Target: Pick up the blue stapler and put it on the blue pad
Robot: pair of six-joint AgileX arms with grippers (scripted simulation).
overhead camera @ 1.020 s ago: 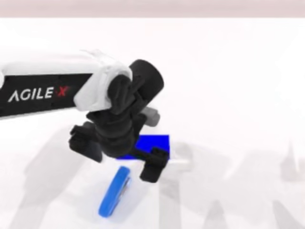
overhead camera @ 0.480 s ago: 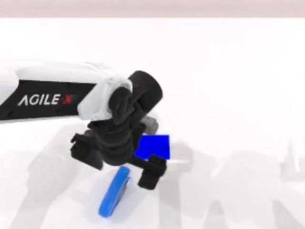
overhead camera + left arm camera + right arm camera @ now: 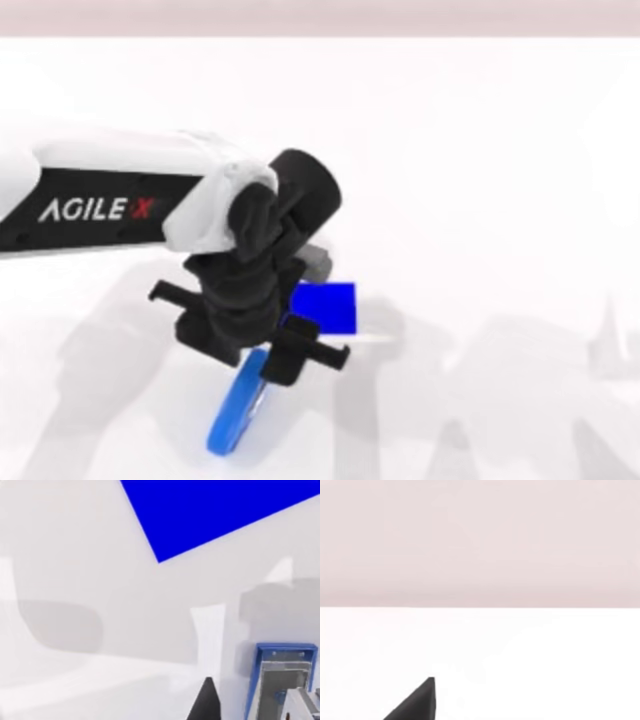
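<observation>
Blue stapler (image 3: 239, 407) lies on the white table (image 3: 480, 200), near the front edge and left of centre in the top view, its length running on a slant. Its upper end passes under the left gripper (image 3: 262, 352), which hangs directly above that end. In the left wrist view the stapler (image 3: 280, 680) shows its blue rim and grey metal inner parts, with one dark fingertip (image 3: 205, 702) just beside it on the table side (the second finger is outside that picture). The fingers stand apart, one on each side of the stapler's end as seen from above; whether they touch it cannot be told.

Blue pad (image 3: 323, 306), flat and deep blue, lies just behind and to the right of the stapler's upper end, partly hidden by the left arm (image 3: 110, 205) from above. The left wrist view shows one corner of the pad (image 3: 215, 510), apart from the stapler, with bare table between them.

Right arm is not seen from above. Its wrist view shows only pale table, a pinkish wall (image 3: 480, 540) and one dark fingertip (image 3: 417, 702); its finger gap cannot be told.
</observation>
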